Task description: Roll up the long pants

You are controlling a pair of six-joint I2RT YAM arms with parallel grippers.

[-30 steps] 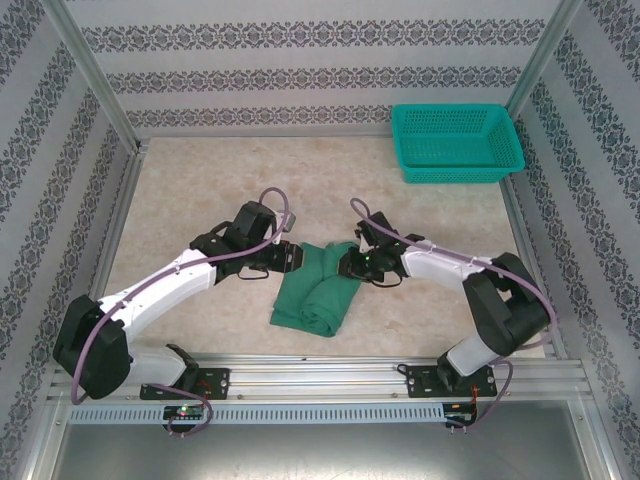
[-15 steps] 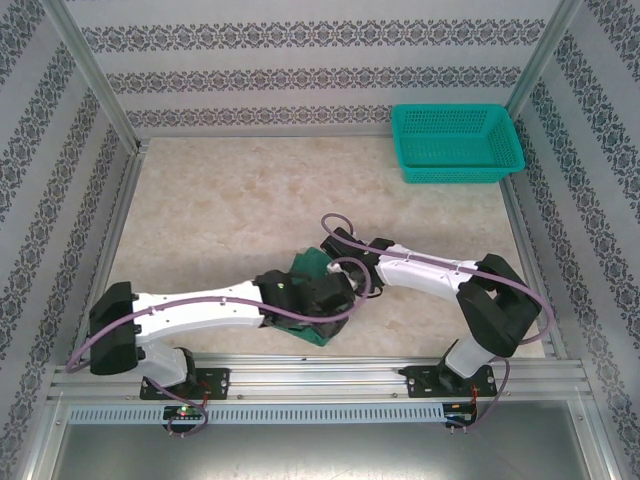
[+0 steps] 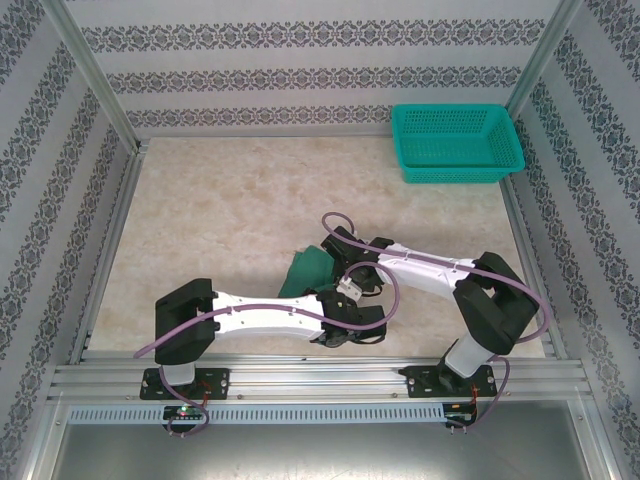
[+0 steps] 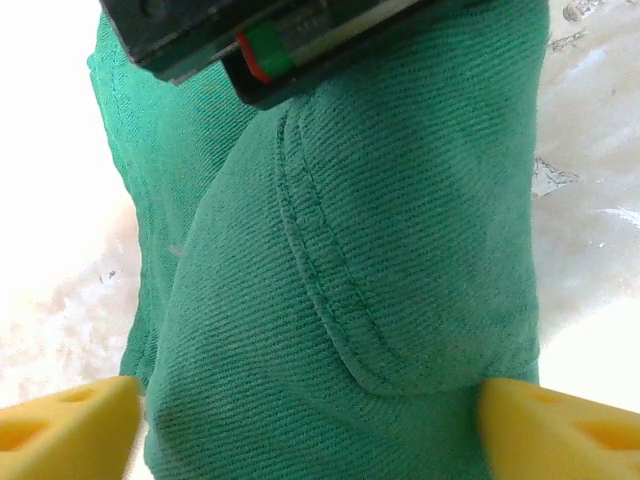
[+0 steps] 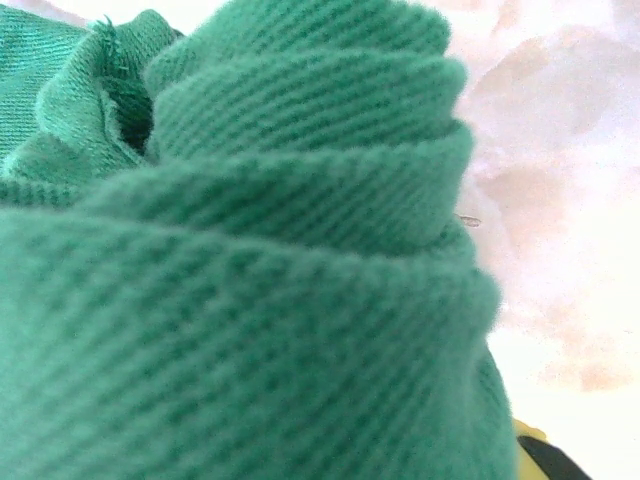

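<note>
A beige stone-patterned table (image 3: 220, 220) lies inside patterned walls and a metal frame. The left tool (image 3: 340, 312) reaches across from the left, at the near end of the pants (image 3: 303, 268). In the left wrist view, the left tool (image 4: 310, 430) stands wide open. Its yellow fingertips (image 4: 60, 430) sit at either side of the green bundle (image 4: 380, 250), which nearly spans the gap between them. A curved double seam runs down the fabric just ahead of the tool. Beyond that, a black housing (image 4: 270, 40) with a green and red spot rests against the cloth.

The right tool (image 3: 335, 255) is at the far end of the pants, opposite the left tool. Its wrist view looks straight onto stacked, rolled folds of fabric (image 5: 250, 300), with a sliver of yellow finger (image 5: 530, 445) low on the right. I cannot tell whether this tool is open or closed. A teal basket (image 3: 460, 175) sits well beyond the right tool, in the far right corner.

A second ago the two tools flanked a flat folded bundle from left and right. Half a second ago the left arm was already reaching over the pants. Now it has swung further right, and less green shows from above. The right arm sits much as it did half a second ago.
</note>
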